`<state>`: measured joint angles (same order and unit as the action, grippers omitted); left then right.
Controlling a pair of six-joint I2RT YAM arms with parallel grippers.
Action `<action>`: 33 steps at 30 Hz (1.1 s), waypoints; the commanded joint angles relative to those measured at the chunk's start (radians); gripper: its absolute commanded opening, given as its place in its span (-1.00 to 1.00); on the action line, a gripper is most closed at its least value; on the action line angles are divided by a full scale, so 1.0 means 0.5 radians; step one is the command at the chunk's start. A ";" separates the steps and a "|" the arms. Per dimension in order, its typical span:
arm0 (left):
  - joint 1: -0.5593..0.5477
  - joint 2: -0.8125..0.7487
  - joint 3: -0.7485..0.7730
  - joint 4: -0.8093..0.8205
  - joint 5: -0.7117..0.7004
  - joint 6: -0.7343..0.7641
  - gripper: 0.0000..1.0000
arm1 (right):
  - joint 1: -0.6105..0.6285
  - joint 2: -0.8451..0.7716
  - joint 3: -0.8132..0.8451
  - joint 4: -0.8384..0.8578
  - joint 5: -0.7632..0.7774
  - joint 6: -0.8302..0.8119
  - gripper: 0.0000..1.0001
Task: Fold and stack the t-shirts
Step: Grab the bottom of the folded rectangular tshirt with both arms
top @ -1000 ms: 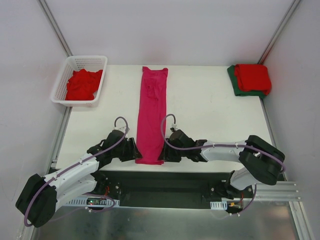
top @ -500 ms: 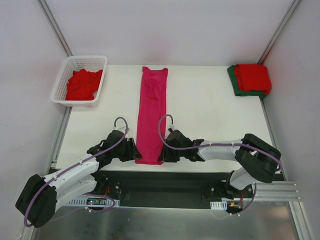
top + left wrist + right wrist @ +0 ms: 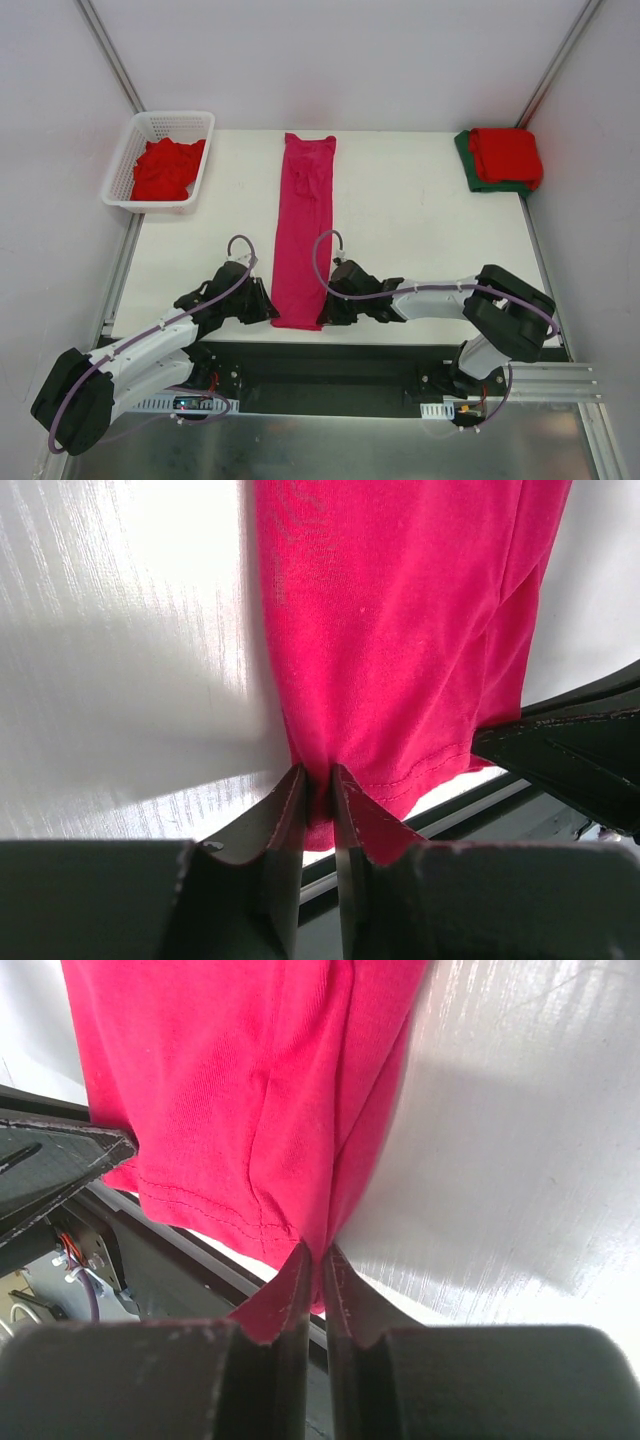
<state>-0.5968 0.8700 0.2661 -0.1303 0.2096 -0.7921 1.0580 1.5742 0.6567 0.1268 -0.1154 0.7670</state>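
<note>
A magenta-pink t-shirt [image 3: 303, 225] lies as a long narrow strip down the middle of the table, its hem at the near edge. My left gripper [image 3: 274, 312] is shut on the hem's left corner, pinching pink cloth [image 3: 318, 780] between its fingers. On the other side my right gripper [image 3: 322, 313] is shut on the right corner [image 3: 315, 1250] of the same hem. A folded red t-shirt [image 3: 506, 155] rests on a dark green one [image 3: 468, 160] at the far right corner. Crumpled red t-shirts [image 3: 165, 168] fill the basket.
A white lattice basket [image 3: 196, 120] stands at the far left corner. The table's near edge and a dark metal rail [image 3: 330, 365] run just below both grippers. Grey walls close in the left, right and far sides.
Both grippers have closed on the near hem corners of the pink t-shirt. The right arm has slid a little to the left; the shirt lies as before.
</note>
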 commanded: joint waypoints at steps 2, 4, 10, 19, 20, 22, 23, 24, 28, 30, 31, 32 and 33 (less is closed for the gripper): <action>-0.024 -0.019 -0.029 0.067 0.004 -0.042 -0.75 | 0.031 0.094 -0.016 -0.205 0.053 -0.061 -0.88; -0.024 -0.028 -0.044 0.076 0.004 -0.051 -0.79 | 0.035 0.101 -0.013 -0.205 0.056 -0.064 -0.96; -0.024 -0.062 -0.041 0.073 0.026 -0.054 -1.00 | 0.044 0.089 0.009 -0.217 0.059 -0.092 -0.97; -0.024 -0.092 0.149 0.000 0.075 0.001 -1.00 | 0.074 -0.022 0.165 -0.498 0.172 -0.218 -0.97; -0.024 -0.086 0.194 -0.034 0.069 0.010 -1.00 | 0.074 -0.052 0.187 -0.533 0.206 -0.233 -0.97; -0.027 -0.092 0.244 -0.068 0.035 0.044 -1.00 | 0.078 -0.086 0.257 -0.649 0.219 -0.276 -0.97; -0.027 -0.092 0.296 -0.092 0.023 0.050 -1.00 | 0.078 -0.102 0.285 -0.689 0.322 -0.294 -0.97; -0.024 -0.092 0.320 -0.107 0.001 0.069 -1.00 | 0.075 -0.132 0.312 -0.735 0.350 -0.310 -0.97; -0.024 -0.053 0.431 -0.154 -0.066 0.115 -1.00 | 0.065 -0.200 0.457 -0.974 0.494 -0.396 -0.97; -0.024 -0.013 0.483 -0.154 -0.094 0.145 -1.00 | 0.047 -0.215 0.524 -1.027 0.544 -0.442 -0.97; -0.027 0.009 0.502 -0.157 -0.115 0.155 -1.00 | 0.023 -0.215 0.543 -1.036 0.547 -0.457 -0.97; -0.024 0.045 0.535 -0.157 -0.125 0.170 -1.00 | 0.004 -0.215 0.573 -1.036 0.541 -0.481 -0.97; -0.024 0.064 0.554 -0.157 -0.131 0.176 -1.00 | -0.014 -0.212 0.582 -1.036 0.538 -0.494 -0.97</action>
<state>-0.6033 0.8635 0.4755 -0.1871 0.1974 -0.7547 1.0817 1.5002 0.8932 -0.2924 0.0906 0.5835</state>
